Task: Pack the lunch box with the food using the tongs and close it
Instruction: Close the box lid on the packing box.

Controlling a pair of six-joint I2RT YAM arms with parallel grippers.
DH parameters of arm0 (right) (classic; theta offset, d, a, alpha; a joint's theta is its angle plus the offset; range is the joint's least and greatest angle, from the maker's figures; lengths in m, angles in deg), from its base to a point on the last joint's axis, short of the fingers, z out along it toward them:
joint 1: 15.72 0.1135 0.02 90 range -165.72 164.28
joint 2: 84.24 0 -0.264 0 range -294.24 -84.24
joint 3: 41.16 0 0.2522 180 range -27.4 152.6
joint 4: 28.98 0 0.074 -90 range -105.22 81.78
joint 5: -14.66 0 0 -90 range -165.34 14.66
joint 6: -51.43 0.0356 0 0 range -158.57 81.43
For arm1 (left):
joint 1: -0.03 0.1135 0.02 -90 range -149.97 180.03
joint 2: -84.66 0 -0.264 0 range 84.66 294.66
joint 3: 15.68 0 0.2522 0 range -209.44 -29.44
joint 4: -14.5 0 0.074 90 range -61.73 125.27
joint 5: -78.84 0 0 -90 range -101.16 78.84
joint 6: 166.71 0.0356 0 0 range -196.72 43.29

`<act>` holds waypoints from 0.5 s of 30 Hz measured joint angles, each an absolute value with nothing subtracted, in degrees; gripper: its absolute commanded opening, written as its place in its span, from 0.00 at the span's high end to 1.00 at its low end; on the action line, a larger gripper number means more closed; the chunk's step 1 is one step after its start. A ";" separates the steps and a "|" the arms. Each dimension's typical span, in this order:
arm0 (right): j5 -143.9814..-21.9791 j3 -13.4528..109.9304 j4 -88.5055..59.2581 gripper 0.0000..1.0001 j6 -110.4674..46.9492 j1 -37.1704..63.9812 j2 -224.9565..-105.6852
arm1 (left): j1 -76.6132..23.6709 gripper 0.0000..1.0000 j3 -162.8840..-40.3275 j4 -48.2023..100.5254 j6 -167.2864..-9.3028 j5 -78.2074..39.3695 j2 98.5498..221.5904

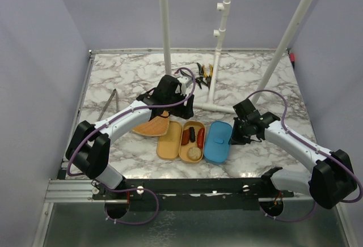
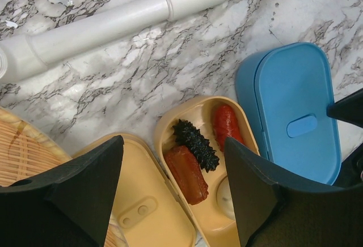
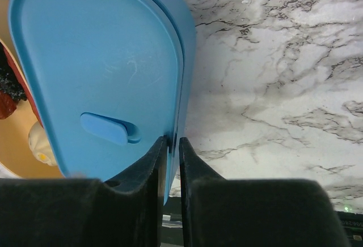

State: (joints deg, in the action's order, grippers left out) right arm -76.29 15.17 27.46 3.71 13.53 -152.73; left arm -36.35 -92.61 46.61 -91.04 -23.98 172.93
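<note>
Left gripper point(image 2: 173, 145) wide open, pointing down; right gripper point(image 3: 173, 140) nearly closed, pinching blue lid point(image 3: 96, 60) edge.

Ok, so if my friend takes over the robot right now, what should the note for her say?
Left gripper: wide open, holding nothing, above the tan tray.
Right gripper: nearly shut on the rim of the blue lid.
Food: four pieces lying in the tray.
Tongs: on the table, far left, away from both grippers.
Done: packing looks finished.
Left: close the box. The blue lid and the tan lid lie either side of the tray.
</note>
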 measured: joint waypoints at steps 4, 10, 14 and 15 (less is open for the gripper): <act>-76.31 15.21 27.52 0.68 3.34 13.53 -152.84 | -36.35 0.27 -92.61 46.61 -91.02 -24.26 172.96; -76.12 17.42 28.62 0.59 2.97 13.53 -152.84 | -36.35 0.27 -92.61 46.61 -91.02 -24.63 172.98; -75.42 19.78 29.73 0.57 2.05 13.53 -152.55 | -36.35 0.27 -92.61 46.61 -91.02 -24.76 172.98; -75.44 20.20 29.82 0.57 1.61 13.53 -152.27 | -36.35 0.27 -92.61 46.61 -91.02 -24.81 172.98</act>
